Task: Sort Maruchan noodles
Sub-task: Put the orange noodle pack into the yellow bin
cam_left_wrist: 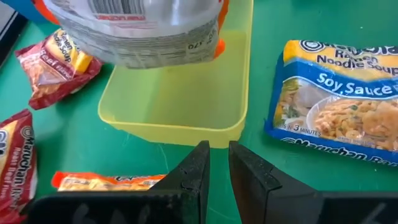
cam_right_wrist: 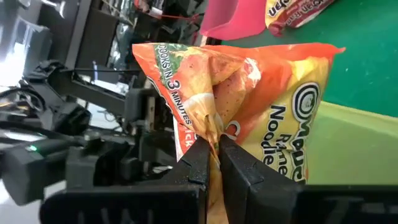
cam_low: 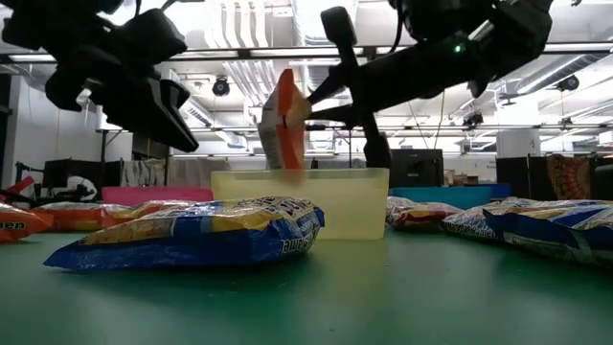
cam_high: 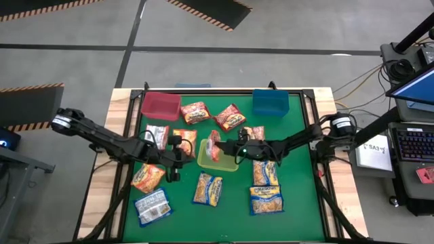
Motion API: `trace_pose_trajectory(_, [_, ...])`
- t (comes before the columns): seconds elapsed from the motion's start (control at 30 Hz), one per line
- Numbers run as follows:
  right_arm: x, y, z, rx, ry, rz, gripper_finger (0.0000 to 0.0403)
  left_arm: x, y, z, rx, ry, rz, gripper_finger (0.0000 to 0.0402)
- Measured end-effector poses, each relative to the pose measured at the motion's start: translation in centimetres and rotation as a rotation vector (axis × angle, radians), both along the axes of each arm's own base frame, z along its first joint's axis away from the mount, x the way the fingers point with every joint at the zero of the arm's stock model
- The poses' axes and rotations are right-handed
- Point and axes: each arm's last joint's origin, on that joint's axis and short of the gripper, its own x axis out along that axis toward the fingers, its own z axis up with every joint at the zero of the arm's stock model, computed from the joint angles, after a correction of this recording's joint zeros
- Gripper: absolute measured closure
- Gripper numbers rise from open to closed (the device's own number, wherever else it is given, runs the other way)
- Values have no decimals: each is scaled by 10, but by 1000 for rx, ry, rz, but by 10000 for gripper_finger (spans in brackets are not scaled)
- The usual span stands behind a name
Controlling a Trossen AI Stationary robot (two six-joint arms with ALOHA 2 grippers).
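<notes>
My right tool point(cam_right_wrist: 214, 155) is pinched tight on an orange noodle packet point(cam_right_wrist: 249, 106) hanging upright over the yellow-green bin point(cam_high: 218, 161) mid-counter, so next I judge I must release it, while my left tool point(cam_left_wrist: 216, 171), narrow and empty, waits beside.

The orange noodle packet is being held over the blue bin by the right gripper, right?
Not quite. The right gripper does hold the orange noodle packet, but over the yellow-green bin, not a blue one. The low view shows it.
</notes>
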Motion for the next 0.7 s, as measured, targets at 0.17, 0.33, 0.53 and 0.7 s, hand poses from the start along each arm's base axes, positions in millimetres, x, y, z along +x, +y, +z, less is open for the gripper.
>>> trace_pose_trajectory(0.17, [6, 4, -7, 21, -2, -6, 390, -2, 1, -8, -8, -51, -6, 359])
trace_pose_trajectory(0.33, [13, 9, -11, 25, 3, -8, 390, -1, 0, -16, -11, -73, -9, 359])
trace_pose_trajectory(0.53, [17, 10, -19, 28, 32, -9, 390, 4, -1, -32, -2, -11, -2, 359])
trace_pose_trajectory(0.7, [22, 10, -21, 29, 80, -11, 390, 11, -3, -43, 4, 2, -4, 359])
